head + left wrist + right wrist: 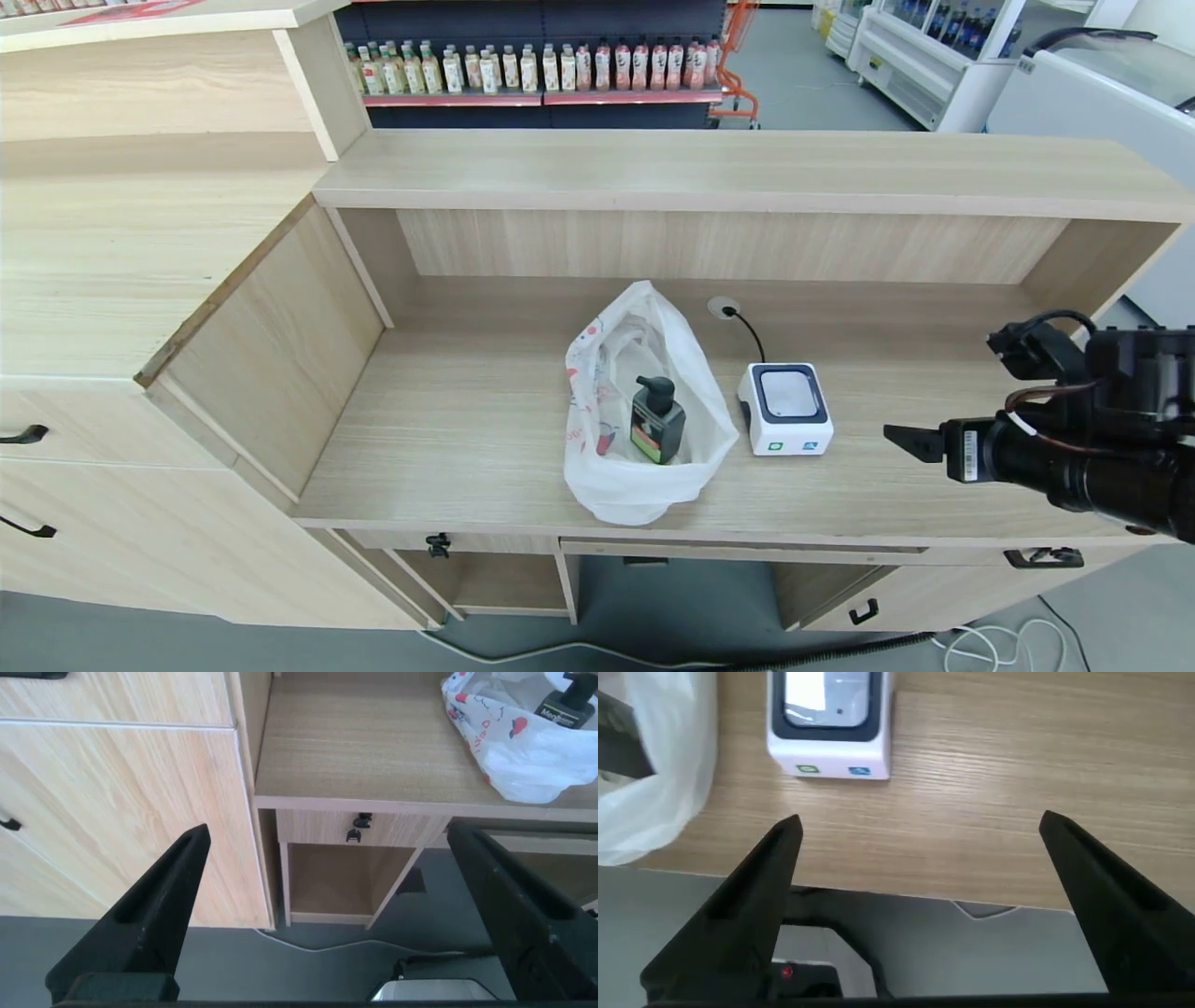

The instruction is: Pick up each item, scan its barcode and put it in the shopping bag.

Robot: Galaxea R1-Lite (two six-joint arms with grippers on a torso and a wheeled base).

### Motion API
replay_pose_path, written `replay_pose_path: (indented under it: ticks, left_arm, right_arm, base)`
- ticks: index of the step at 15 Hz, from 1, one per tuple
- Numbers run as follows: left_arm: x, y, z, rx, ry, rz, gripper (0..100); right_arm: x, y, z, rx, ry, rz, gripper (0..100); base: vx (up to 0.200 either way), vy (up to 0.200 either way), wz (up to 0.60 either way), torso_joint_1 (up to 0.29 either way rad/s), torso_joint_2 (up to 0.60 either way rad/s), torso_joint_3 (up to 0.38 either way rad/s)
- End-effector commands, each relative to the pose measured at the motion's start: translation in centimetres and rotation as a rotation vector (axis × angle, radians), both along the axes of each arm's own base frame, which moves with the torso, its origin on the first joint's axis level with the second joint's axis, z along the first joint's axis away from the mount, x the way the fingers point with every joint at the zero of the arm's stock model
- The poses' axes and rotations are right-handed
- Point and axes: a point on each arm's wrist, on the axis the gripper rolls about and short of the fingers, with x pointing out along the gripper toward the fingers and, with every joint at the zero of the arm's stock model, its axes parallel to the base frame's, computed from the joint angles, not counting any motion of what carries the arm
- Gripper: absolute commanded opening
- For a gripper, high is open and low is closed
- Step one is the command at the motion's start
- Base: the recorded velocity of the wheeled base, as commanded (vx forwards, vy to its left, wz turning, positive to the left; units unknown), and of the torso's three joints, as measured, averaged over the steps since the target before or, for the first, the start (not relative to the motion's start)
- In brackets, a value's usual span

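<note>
the wooden counter [448, 439] is the biggest thing. on it sits the white shopping bag [607, 485], soft and floppy, with its mouth open. the right gripper [920, 826] hangs by the counter's front edge near the scanner, its fingers spread wide and empty. the left gripper [329, 835] is high in front of the counter, also wide and empty. the small scanner [786, 408] sits just beside the bag. the dark pump bottle [657, 422] stands inside the bag. it looks hard, smooth and a bit heavy, so its flat sides are likely best to hold, not the pump.
</note>
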Motion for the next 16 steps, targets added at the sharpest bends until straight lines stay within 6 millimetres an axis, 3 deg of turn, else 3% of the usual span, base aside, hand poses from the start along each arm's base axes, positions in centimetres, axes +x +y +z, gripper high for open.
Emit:
replay_pose_path:
  ticks: [1, 8, 11, 16]
  left_arm:
    - [0.0, 0.0, 0.0, 0.001, -0.001, 0.000, 100]
    - [0.0, 0.0, 0.0, 0.004, -0.001, 0.000, 100]
    - [0.0, 0.0, 0.0, 0.004, 0.001, 0.000, 100]
    - [0.0, 0.0, 0.0, 0.004, 0.001, 0.000, 100]
  right_arm:
    - [-0.8, -1.1, -0.2, -0.028, 0.010, -0.046, 100]
    - [-0.8, -1.8, -0.8, -0.042, 0.035, -0.066, 100]
    - [-0.7, -3.1, -1.4, -0.092, 0.062, -0.090, 100]
    - [-0.9, -3.0, -1.6, -0.087, 0.068, -0.084, 100]
  base:
    - [0.000, -0.200, 0.00, 0.017, 0.00, -0.002]
    - [0.000, -0.200, 0.00, 0.002, 0.00, 0.002]
    - [0.000, -0.200, 0.00, 0.001, 0.00, -0.001]
    - [0.000, -0.200, 0.00, 0.002, 0.00, 0.003]
